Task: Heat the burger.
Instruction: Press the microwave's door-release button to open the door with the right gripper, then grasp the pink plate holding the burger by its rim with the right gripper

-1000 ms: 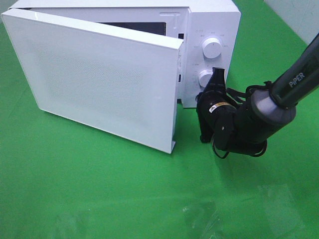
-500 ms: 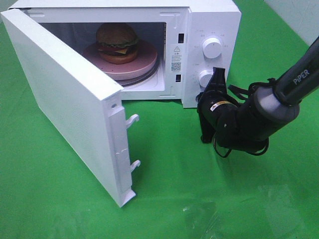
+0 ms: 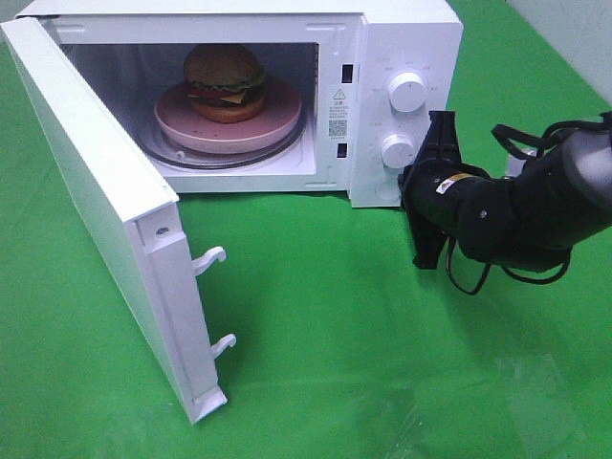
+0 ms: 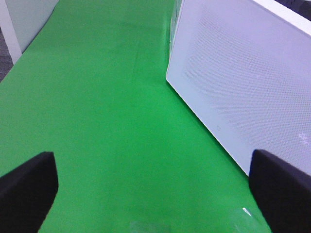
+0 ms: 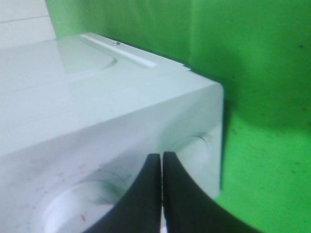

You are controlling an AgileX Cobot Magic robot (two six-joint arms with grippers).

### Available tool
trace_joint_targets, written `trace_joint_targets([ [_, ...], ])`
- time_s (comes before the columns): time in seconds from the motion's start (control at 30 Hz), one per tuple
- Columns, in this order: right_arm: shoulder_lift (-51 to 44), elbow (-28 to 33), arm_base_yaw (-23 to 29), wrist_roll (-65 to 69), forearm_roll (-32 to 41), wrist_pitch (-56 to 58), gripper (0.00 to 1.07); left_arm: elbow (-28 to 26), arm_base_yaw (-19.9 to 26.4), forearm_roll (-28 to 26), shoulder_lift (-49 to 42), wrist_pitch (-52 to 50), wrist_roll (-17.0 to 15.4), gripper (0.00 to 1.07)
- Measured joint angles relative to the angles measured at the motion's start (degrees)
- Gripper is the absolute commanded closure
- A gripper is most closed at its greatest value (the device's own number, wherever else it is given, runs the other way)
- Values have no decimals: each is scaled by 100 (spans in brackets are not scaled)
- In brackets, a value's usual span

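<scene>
microwave door (image 3: 105, 220) now swung wide open, burger (image 3: 225, 83) on pink plate (image 3: 229, 129) exposed inside, right gripper (image 3: 441, 129) pulled back rightward from the lower knob (image 3: 397, 151)

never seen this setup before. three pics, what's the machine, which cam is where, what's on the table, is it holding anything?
It is a two-armed robot, each arm ending in a gripper. The wide picture comes from a camera mounted high above a green-covered table. The other two come from cameras on the arms' wrists, looking along the gripper fingers.

On the table stands a white microwave with its door swung wide open. Inside, the burger sits on a pink plate on the glass turntable.

The right gripper, black, is beside the microwave's lower knob; its wrist view shows the fingers pressed together with nothing between them. The left arm is outside the wide picture; its wrist view shows the left gripper with fingers spread wide, empty, above the green cloth near the door's outer face.

So nothing is held.
</scene>
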Motion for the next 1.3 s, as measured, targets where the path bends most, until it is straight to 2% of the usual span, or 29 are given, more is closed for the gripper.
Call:
trace_joint_targets([
  [0.13,-516,321,0,-911,-103,1003,107,0,0,0,0,0,0,5],
  [0.23,-625,327,0,-1152,-155,1152,107,0,0,0,0,0,0,5],
  [0.5,-1427,332,0,-3117,-768,2681,107,0,0,0,0,0,0,5],
  [0.57,-1707,212,0,-3862,-1192,3541,107,0,0,0,0,0,0,5],
  [0.63,-1707,212,0,-3862,-1192,3541,107,0,0,0,0,0,0,5],
  [0.7,-1896,-97,0,-4561,-1576,4544,107,0,0,0,0,0,0,5],
  [0.8,-1931,-281,0,-4876,-1759,5025,107,0,0,0,0,0,0,5],
  [0.9,-1942,-693,0,-5558,-2000,6068,107,0,0,0,0,0,0,5],
  [1.0,-1942,-791,0,-5758,-2040,6251,107,0,0,0,0,0,0,5],
  [1.07,-1942,-1134,0,-6698,-2131,7002,106,0,0,0,0,0,0,5],
  [1.17,-1942,-1301,0,-7248,-2149,7317,106,0,0,0,0,0,0,5],
  [1.2,-1942,-1461,0,-7976,-2166,7615,106,0,0,0,0,0,0,5],
  [1.3,-1942,-1570,0,-8703,-2166,7850,105,0,0,0,0,0,0,5],
])
